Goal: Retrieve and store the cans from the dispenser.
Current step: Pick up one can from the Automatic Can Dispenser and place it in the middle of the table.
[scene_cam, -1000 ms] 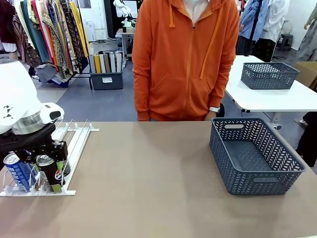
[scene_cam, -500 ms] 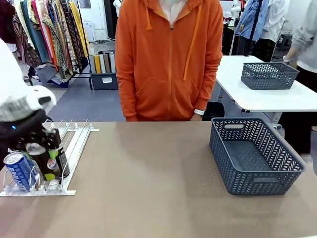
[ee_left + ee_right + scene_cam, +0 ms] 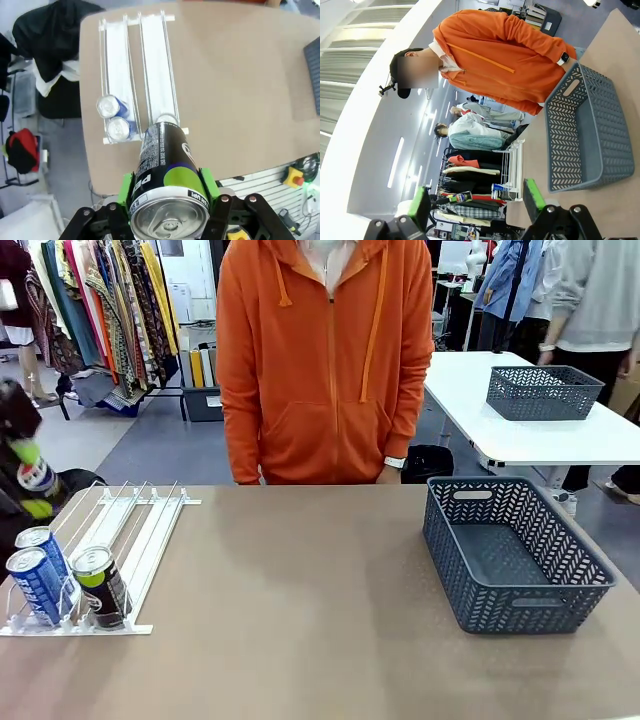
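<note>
Black can (image 3: 167, 165) with a green mark sits clamped between my left gripper (image 3: 168, 192) pads, high above the dispenser (image 3: 157, 65) — three more cans (image 3: 100, 585) wait at its low end. Retrieval looks done for this one; next I'd carry it across to the grey basket (image 3: 520, 550) and lower it in gently. Right gripper (image 3: 476, 202) is spread wide, empty

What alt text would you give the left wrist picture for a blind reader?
The left gripper clamps a black can with a green mark between its green pads, high above the table. Below, the white dispenser holds two blue cans in one lane.
</note>
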You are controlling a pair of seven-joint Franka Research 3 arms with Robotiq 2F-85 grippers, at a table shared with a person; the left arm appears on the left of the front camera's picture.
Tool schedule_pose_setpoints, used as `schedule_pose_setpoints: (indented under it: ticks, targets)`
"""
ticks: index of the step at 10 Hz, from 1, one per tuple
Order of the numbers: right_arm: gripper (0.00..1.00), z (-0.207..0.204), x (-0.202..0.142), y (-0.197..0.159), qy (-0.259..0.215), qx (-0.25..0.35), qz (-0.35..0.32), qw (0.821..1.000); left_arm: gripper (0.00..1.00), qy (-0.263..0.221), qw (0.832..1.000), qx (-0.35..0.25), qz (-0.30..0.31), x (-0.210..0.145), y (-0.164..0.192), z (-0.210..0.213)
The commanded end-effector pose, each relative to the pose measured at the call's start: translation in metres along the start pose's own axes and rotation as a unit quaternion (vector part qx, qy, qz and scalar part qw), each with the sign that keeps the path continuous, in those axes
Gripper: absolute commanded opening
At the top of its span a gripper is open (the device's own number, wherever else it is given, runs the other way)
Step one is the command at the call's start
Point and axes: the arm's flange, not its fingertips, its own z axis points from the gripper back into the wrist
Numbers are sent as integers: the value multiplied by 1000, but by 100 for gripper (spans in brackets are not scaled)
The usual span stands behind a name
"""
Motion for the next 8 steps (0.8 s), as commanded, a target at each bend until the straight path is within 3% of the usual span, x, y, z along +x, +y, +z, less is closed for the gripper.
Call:
schedule_pose_setpoints:
  ticks: [1,3,4,8]
  targets:
    - [100,0,3,4,-6,9,4,1000,0,-22,1000,-17,5,7,14,3]
    - [100,0,3,4,-6,9,4,1000,0,-8,999,-45,24,12,23,-7]
    - [100,0,3,4,-6,9,4,1000,0,-14,1000,-10,11,4,10,8]
    - [100,0,3,4,-6,9,4,1000,0,-5,1000,-15,15,5,11,0]
